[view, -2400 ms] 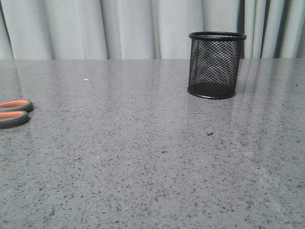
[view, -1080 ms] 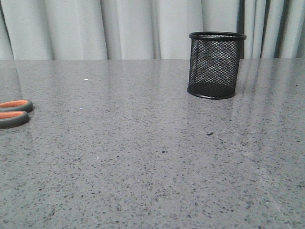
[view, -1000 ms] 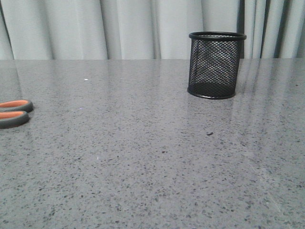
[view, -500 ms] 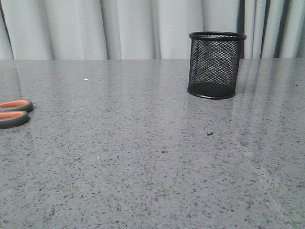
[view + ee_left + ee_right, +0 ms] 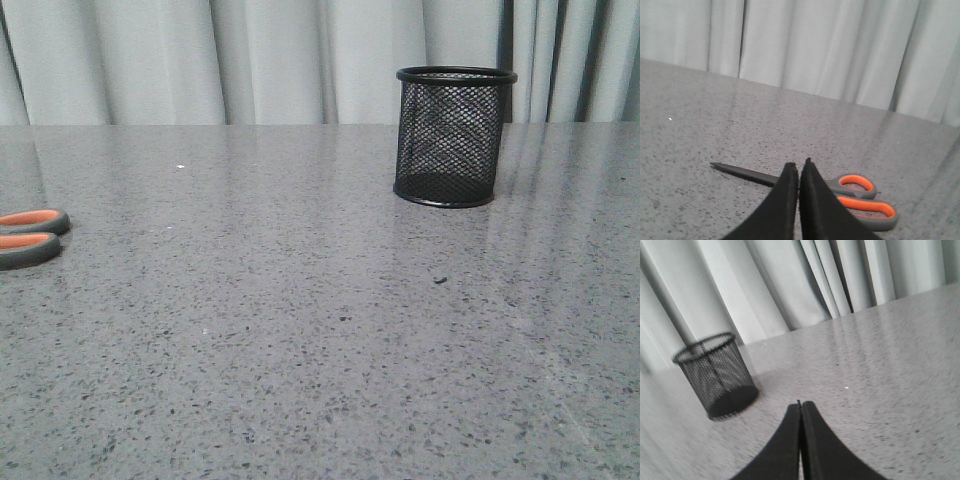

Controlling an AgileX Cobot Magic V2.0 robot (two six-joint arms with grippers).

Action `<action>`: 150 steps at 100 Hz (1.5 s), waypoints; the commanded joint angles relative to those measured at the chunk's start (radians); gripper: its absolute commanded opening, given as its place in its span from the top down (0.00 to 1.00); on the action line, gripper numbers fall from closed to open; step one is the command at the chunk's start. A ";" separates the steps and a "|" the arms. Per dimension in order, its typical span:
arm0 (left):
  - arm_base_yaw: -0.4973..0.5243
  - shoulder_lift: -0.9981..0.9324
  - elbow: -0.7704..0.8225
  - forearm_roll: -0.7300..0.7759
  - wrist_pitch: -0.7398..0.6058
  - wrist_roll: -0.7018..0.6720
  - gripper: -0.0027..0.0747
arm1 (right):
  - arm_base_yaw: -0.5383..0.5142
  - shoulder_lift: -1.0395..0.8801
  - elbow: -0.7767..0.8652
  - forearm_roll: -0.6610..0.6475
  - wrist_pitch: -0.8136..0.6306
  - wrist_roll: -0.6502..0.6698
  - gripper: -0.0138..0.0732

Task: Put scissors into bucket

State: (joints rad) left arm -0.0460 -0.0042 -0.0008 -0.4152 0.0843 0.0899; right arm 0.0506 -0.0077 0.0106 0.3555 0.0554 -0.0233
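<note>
The scissors [image 5: 840, 192] lie flat on the grey bench [image 5: 300, 330], far from the bucket [image 5: 452, 136], which stands upright. The left tool [image 5: 799, 172] is closed, holding nothing, right by the scissors. The right tool [image 5: 800, 407] is closed too.

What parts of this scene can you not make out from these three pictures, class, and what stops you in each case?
- Scissors blades, front view: cut off by the left edge; only the handles show.
- Scissors pivot, left wrist view: hidden behind the left gripper.
- Cup, right wrist view: blurred, so the mesh detail is unclear.
- Cup inside, front view: seen only through dark mesh.
- Both arms, front view: out of frame.
</note>
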 commanded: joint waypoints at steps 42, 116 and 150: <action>0.004 0.050 -0.264 -0.130 0.101 -0.001 0.99 | -0.007 0.110 -0.223 0.064 0.137 0.003 0.90; 0.004 0.652 -0.868 0.168 0.868 0.002 0.99 | -0.006 0.668 -0.746 -0.083 0.645 -0.043 0.89; 0.004 0.708 -0.889 0.110 0.866 0.106 0.56 | -0.006 0.719 -0.829 -0.079 0.733 -0.052 0.42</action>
State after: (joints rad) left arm -0.0460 0.6866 -0.8541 -0.2711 0.9990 0.1864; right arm 0.0506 0.6898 -0.7683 0.2733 0.8265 -0.0579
